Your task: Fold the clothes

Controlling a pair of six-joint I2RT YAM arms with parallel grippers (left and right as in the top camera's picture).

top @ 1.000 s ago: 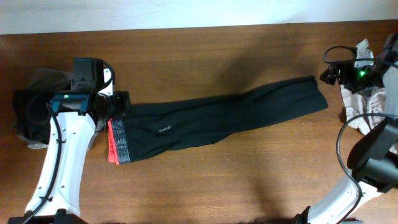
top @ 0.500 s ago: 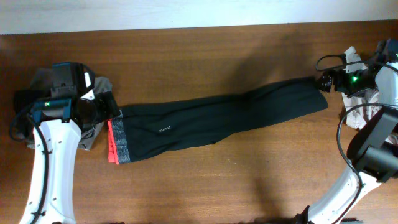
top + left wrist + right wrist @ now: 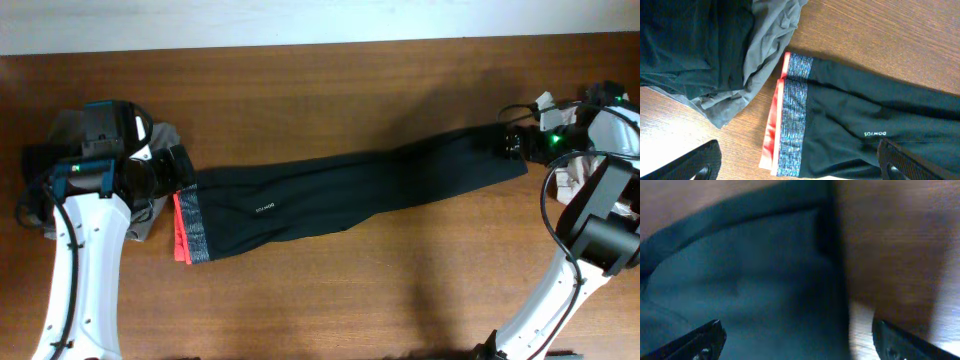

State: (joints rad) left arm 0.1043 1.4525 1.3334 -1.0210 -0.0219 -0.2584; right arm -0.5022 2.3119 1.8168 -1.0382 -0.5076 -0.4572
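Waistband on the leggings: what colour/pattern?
Speckled grey waistband, red-orange lining at its edge. Clearest in the left wrist view.

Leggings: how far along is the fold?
Done: the leggings lie flat, stretched along the table, waistband at the left.
In hand: nothing gripped. The left pincer is open over the waistband, and the right pincer is open over the ankle end.
Left: the folds to shorten the leggings, plus the crumpled grey garment beside the waistband.
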